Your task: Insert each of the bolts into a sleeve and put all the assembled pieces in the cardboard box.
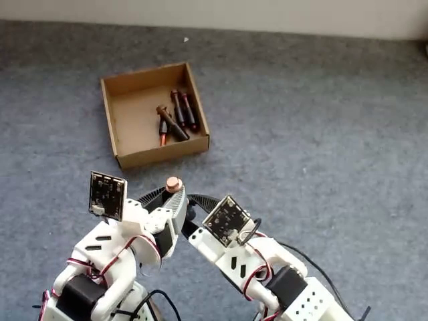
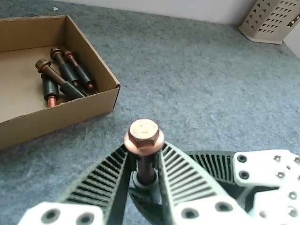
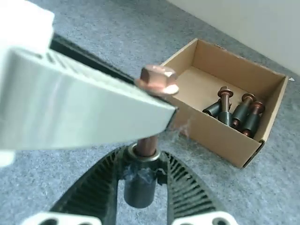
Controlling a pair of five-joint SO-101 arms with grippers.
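A copper bolt with a hex head stands upright, and my left gripper is shut on its shank just under the head. Below, the shank enters a dark sleeve, on which my right gripper is shut. In the high view the bolt shows between both arms, just in front of the cardboard box. The cardboard box holds four assembled bolt-and-sleeve pieces lying against its right wall, also seen as pieces in the right wrist view.
Grey carpet covers the table all around. A pale perforated basket stands far off by the wall. Black cables trail behind the right-hand arm.
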